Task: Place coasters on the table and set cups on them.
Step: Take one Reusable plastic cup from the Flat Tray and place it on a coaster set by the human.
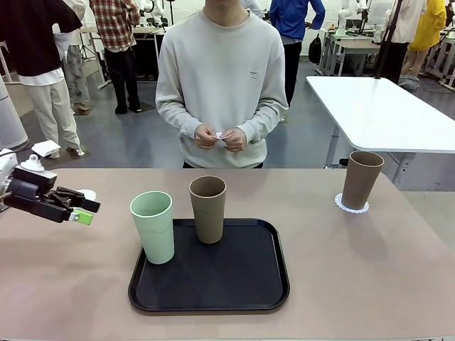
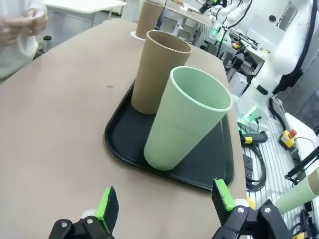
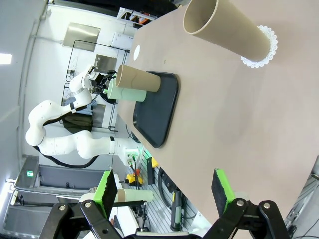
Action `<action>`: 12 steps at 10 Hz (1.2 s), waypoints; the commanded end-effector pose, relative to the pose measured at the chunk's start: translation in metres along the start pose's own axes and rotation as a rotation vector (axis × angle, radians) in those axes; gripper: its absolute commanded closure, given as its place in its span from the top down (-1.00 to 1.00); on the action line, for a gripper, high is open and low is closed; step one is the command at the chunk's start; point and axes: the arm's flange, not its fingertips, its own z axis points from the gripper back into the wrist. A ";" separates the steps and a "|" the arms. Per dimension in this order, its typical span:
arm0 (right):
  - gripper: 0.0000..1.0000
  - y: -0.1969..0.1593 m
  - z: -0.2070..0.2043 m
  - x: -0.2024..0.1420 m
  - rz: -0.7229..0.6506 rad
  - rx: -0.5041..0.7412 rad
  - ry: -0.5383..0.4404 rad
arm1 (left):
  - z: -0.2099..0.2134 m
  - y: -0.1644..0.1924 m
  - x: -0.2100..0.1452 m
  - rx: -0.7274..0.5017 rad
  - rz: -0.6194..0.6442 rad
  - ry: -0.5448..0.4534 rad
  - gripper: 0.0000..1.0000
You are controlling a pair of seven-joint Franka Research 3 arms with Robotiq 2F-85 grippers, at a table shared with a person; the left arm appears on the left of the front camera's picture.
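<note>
One brown cup [image 1: 361, 179] sits on its coaster [image 1: 352, 207]; mint cup [image 1: 153, 226] and second brown cup [image 1: 207, 208] wait on the tray [image 1: 242, 273], my left end effector [image 1: 85, 211] and right end effector [image 3: 164, 191] wide, empty.

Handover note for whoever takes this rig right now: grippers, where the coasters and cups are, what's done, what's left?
Left gripper: open, empty, low over the left side of the table, beside a bare coaster.
Right gripper: open, empty.
Done: one brown cup stands on a right-side coaster.
Left: the mint cup and second brown cup stand on the black tray; each needs a coaster.
The person's hands hold something small and white, possibly the third coaster.
</note>
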 end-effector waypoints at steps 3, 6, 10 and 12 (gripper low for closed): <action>1.00 0.001 0.000 0.001 -0.012 -0.002 -0.001 | -0.006 -0.001 0.003 -0.001 -0.033 0.003 1.00; 1.00 0.001 0.000 0.001 -0.012 -0.002 -0.001 | -0.006 -0.001 0.003 -0.001 -0.033 0.003 1.00; 1.00 0.001 0.000 0.001 -0.012 -0.002 -0.001 | -0.023 0.004 -0.006 -0.033 -0.262 -0.082 1.00; 1.00 0.001 0.000 0.001 -0.012 -0.002 -0.001 | -0.035 0.008 -0.008 -0.072 -0.285 -0.120 1.00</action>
